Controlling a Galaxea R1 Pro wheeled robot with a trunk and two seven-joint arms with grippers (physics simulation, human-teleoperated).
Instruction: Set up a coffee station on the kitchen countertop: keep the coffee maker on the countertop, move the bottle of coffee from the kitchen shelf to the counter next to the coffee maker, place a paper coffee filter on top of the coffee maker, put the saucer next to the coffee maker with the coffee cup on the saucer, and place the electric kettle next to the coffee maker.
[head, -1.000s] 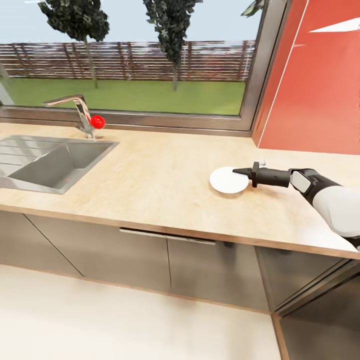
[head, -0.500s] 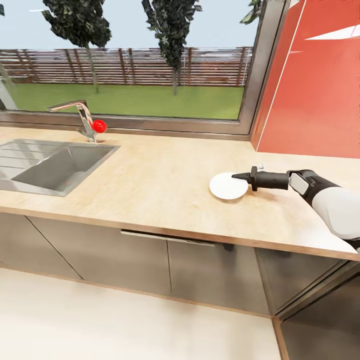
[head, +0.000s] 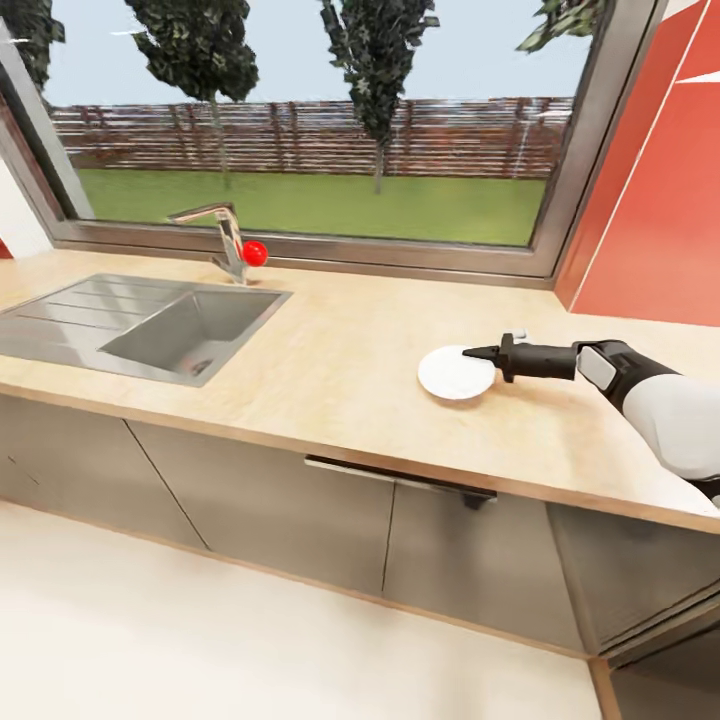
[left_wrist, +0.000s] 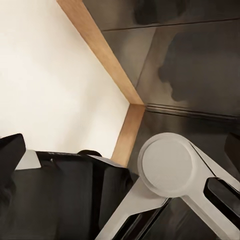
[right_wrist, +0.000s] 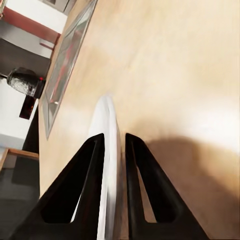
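Saucer in right pincer, mid-countertop.

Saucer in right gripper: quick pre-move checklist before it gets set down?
1. Grip on saucer: ok. In the right wrist view the right gripper has one of its fingers on each side of the rim.
2. Saucer height over countertop: cannot tell whether it rests on the wood or hangs just above.
3. Coffee maker as placement reference: not ok, none on the stretch of counter in the head view.
4. Space around saucer: ok, bare wood; sink is well off to the left.
5. Left gripper state: cannot tell from the left wrist view.
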